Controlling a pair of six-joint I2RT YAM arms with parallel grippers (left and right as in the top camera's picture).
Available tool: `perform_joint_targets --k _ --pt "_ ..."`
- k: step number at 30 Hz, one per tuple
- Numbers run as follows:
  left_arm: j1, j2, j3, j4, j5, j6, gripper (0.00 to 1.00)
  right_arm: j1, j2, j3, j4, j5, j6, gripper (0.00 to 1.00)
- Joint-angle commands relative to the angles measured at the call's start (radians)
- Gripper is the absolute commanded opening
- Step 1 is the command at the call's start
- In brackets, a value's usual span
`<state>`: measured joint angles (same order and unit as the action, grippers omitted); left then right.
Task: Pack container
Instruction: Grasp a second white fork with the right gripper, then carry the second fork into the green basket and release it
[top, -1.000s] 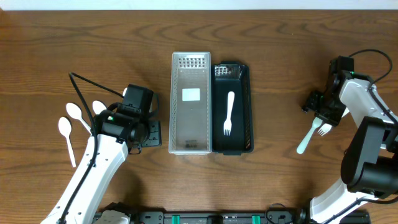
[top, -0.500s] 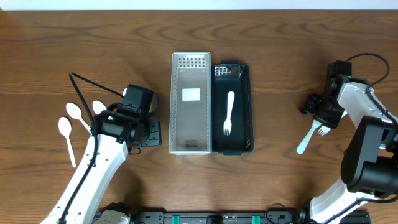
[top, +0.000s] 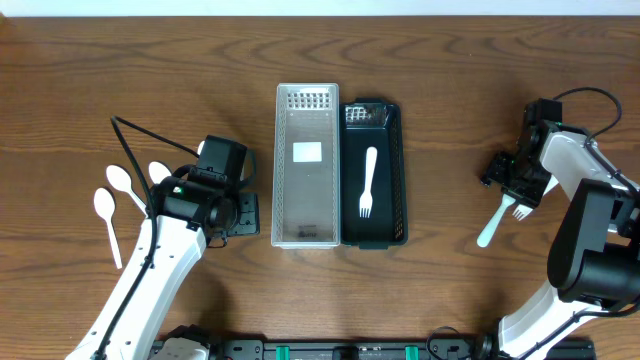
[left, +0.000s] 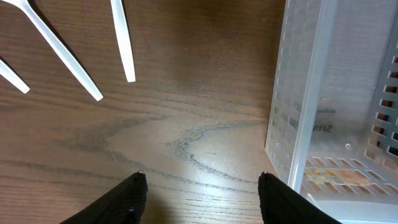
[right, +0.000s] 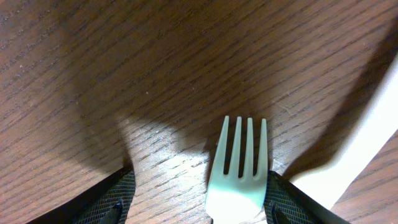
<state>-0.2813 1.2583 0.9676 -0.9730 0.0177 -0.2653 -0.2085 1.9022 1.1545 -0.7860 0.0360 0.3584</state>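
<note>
The fork (right: 239, 168) lies well to the right of the black tray (top: 403, 170), its long axis at a slant to the tray's long side. The right gripper (right: 199, 186), the nearer one, stands spread astride it, not yet pinching.

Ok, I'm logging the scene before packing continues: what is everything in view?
Clear basket: one, translucent, table centre, no cutlery inside.
Black basket: one, black, right beside the clear one.
Packed fork: one, white, inside the black basket.
Spoons: four, white, on the table, far left.
Loose fork: one, white, on the table, far right.
Second utensil: one, white, beside the loose fork, head unclear.
Table: one, brown wood.
Left hand: one, black, open, near the clear basket.
Right hand: one, black, open, straddling the loose fork.
</note>
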Motion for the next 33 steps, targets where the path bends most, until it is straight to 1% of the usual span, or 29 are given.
perform_joint_targets --k 1,7,11,14,17,20,24,25,30,33 --pt "0.005 -0.011 0.023 -0.005 -0.015 0.002 0.61 -0.009 0.026 -0.014 0.0 0.008 -0.008 0.67" --pt "0.005 -0.011 0.023 -0.006 -0.015 0.002 0.6 -0.009 0.026 -0.014 -0.002 0.008 -0.008 0.53" --pt "0.005 -0.011 0.023 -0.006 -0.015 0.002 0.6 -0.009 0.026 -0.014 -0.003 0.008 -0.008 0.51" --pt "0.005 -0.011 0.023 -0.006 -0.015 0.002 0.6 -0.009 0.026 -0.014 -0.002 0.008 -0.008 0.45" --pt "0.005 -0.011 0.023 -0.006 -0.015 0.002 0.6 -0.009 0.026 -0.014 -0.002 0.008 -0.008 0.37" --pt "0.005 -0.011 0.023 -0.006 -0.015 0.002 0.6 -0.009 0.026 -0.014 -0.002 0.008 -0.008 0.36" --pt "0.005 -0.011 0.023 -0.006 -0.015 0.002 0.6 -0.009 0.026 -0.014 0.001 0.008 -0.008 0.28" --pt "0.005 -0.011 0.023 -0.006 -0.015 0.002 0.6 -0.009 0.026 -0.014 0.001 0.008 -0.008 0.23" --pt "0.005 -0.011 0.023 -0.006 -0.015 0.002 0.6 -0.004 0.023 -0.002 -0.01 0.007 -0.008 0.18" --pt "0.005 -0.011 0.023 -0.006 -0.015 0.002 0.6 0.011 0.002 0.03 -0.041 0.007 -0.008 0.16"
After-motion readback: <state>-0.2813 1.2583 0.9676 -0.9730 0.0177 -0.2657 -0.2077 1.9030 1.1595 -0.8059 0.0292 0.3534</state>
